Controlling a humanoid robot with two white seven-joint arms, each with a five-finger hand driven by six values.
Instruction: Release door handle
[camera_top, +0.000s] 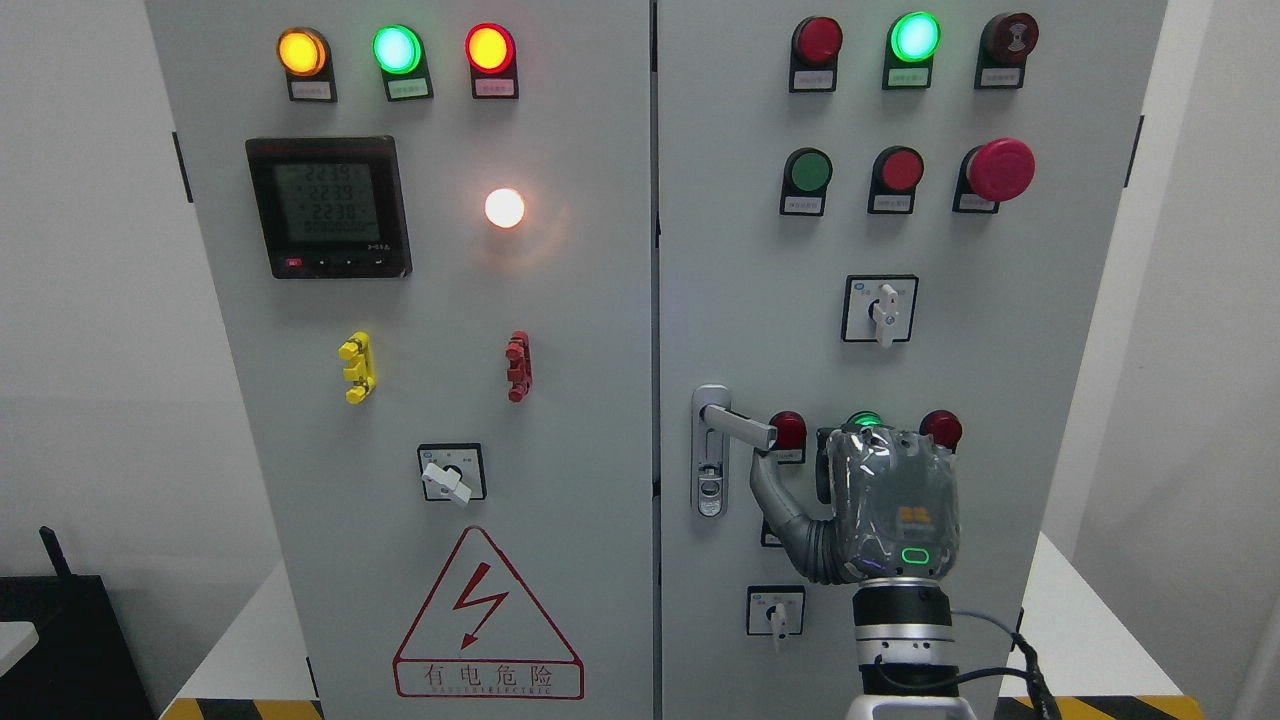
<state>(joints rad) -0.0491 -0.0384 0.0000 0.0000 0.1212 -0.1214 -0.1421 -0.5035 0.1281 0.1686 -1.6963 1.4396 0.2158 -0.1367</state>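
The door handle (738, 424), a silver lever, sits at the left edge of the right-hand door (1000, 300) of a grey electrical cabinet, just right of centre in the frame and below mid-height. Its long axis runs nearly level, pointing right and dipping slightly toward its free end, out from a tall narrow backplate (710, 470) with a keyhole near the bottom.

The right hand (880, 500), rising from the bottom edge right of centre, is held upright just right of the lever with its back to the camera. Its thumb (775, 490) reaches up and left to the lever's free end, touching or just below it; whether the other fingers are open or curled cannot be told, as the palm hides them.

Round the hand the right door carries red and green lamps, partly covered, a selector switch (880, 310) above and another (775, 610) below. At the upper right are more lamps, push buttons and a red mushroom button (1000, 168).

The left door (580, 400) holds three lit lamps at the top, a digital meter (328, 206), a glowing white lamp (504, 208), yellow (356, 367) and red (517, 366) fittings, a selector switch and a red warning triangle (487, 620).

The cabinet stands on a white desk (1075, 620) edged with yellow-black tape, against white walls.
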